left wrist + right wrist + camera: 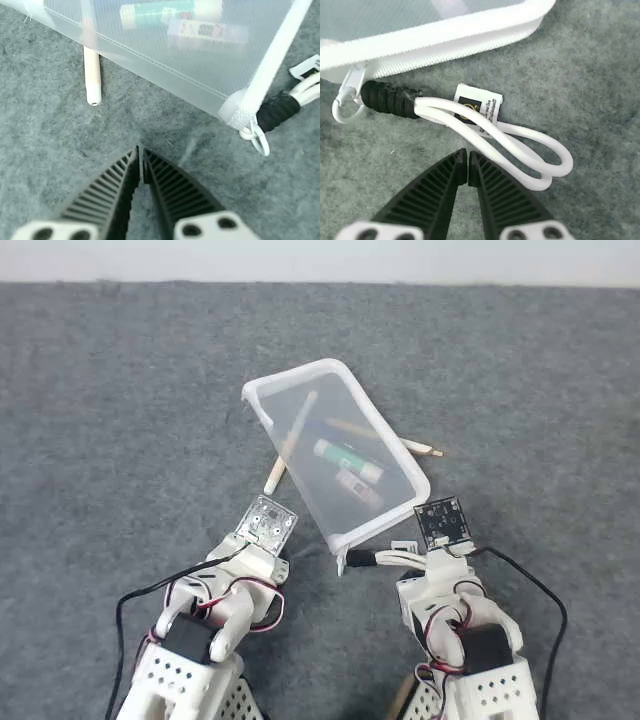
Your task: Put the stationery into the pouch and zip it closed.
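A translucent white-edged pouch (340,445) lies flat in the middle of the grey table. Through it I see a green glue stick (170,11) and a small labelled tube (207,30). A wooden pencil (288,443) pokes out past one long edge (92,75), and another pencil's tip (424,448) sticks out on the far side. The zipper pull (349,92) sits at the near corner with a white cord loop (520,142). My left gripper (141,154) is shut and empty, short of the pouch's long edge. My right gripper (468,156) is shut, just short of the cord.
Grey felt-like cloth (120,410) covers the whole table up to a pale wall at the back. The left arm (235,590) and the right arm (455,610) stand side by side at the near edge, with black cables trailing beside them.
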